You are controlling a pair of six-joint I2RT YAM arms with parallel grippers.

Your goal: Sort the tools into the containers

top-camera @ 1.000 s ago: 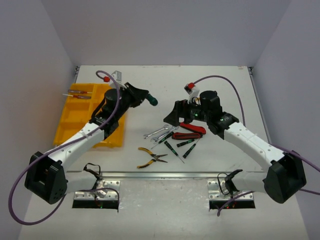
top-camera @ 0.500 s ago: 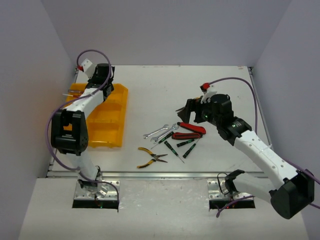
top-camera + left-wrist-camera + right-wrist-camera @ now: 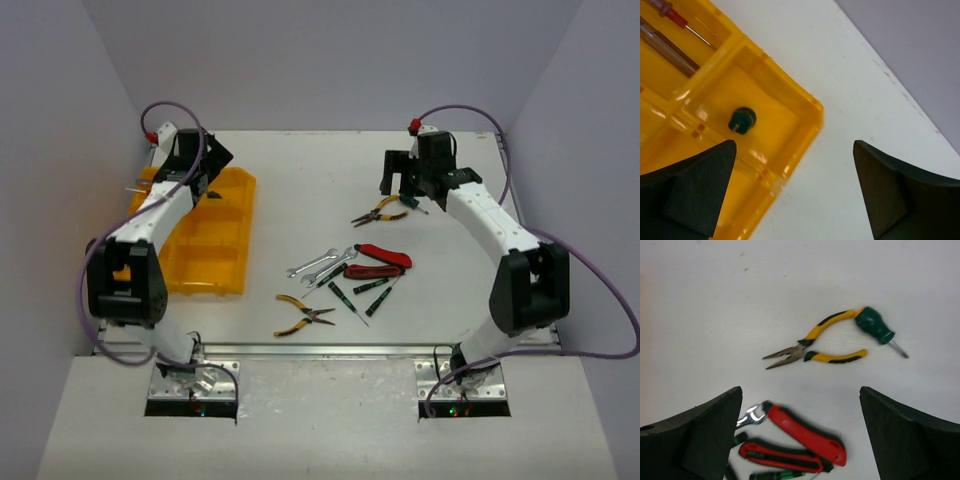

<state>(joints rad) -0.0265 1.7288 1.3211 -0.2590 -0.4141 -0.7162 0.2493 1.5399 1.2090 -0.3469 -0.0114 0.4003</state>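
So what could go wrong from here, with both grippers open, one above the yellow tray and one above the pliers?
1. The stubby green-handled screwdriver touches a handle of the yellow-black long-nose pliers, so the open right gripper may drag both when taking one.
2. A red utility knife lies against a silver open-end wrench; a grasp there could disturb both.
3. The open left gripper hangs over the corner wall of the yellow plastic tray; lowering might knock it.

We see a bright yellow tray, a dark green stubby screwdriver, yellow-and-black pliers, red-and-black utility knives — and a plain white table.
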